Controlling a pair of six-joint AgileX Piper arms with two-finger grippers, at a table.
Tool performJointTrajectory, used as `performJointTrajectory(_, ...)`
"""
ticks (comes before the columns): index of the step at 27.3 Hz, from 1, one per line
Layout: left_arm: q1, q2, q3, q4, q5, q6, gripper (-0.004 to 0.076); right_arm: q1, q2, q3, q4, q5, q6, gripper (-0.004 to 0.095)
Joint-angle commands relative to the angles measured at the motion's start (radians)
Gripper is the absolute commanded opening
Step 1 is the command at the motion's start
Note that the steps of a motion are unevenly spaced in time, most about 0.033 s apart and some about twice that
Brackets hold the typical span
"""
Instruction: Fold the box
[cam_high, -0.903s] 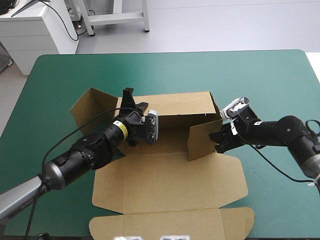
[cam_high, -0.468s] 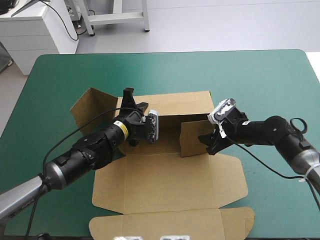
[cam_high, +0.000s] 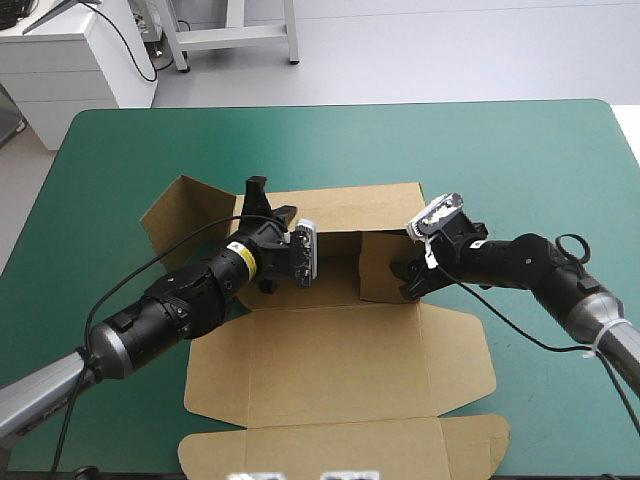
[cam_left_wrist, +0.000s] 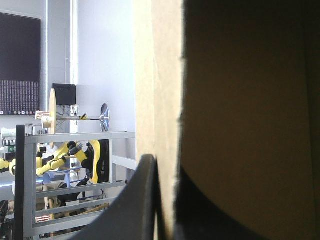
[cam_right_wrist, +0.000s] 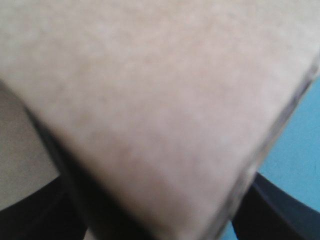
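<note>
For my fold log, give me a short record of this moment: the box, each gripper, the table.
box: brown cardboard box, a cut sheet, part folded, front lid flat
back wall: raised upright
right side flap: standing, angled inward
left gripper: shut on the back wall near its left corner
right gripper: at the right side flap
table: teal-green cover

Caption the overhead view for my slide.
Left gripper grips the back wall of the brown box; right gripper against its raised side flap.

The box is plain brown board, darker where shaded. The surface is uniform teal-green. The left pincer and right pincer are black.
</note>
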Motion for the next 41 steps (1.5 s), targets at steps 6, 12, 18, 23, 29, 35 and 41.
performJointTrajectory(6,-0.007,0.002,0.011,-0.087,0.027,-0.019,-0.0008,0.006,-0.022,-0.025,0.021,0.012,0.009,0.0331)
performJointTrajectory(12,-0.007,0.002,0.011,-0.087,0.007,-0.019,-0.0008,0.006,-0.022,-0.025,0.015,0.064,-0.005,-0.0017)
performJointTrajectory(18,-0.007,-0.005,0.011,-0.076,-0.006,-0.019,0.0009,0.006,-0.022,-0.025,0.016,0.078,-0.004,-0.0019)
performJointTrajectory(23,-0.012,-0.041,0.011,-0.072,-0.065,-0.019,0.0197,0.006,-0.022,-0.025,-0.004,0.057,0.041,-0.0019)
performJointTrajectory(29,-0.078,-0.102,0.011,-0.072,-0.043,-0.019,0.0560,0.006,-0.022,-0.025,-0.052,0.030,0.099,-0.0019)
performJointTrajectory(35,-0.211,-0.156,0.011,-0.072,0.090,-0.019,0.0570,0.006,-0.022,-0.025,-0.054,0.022,0.129,-0.0019)
performJointTrajectory(41,-0.429,-0.245,0.011,-0.072,0.257,-0.023,0.0570,0.006,-0.022,-0.025,-0.056,-0.005,0.148,-0.0019)
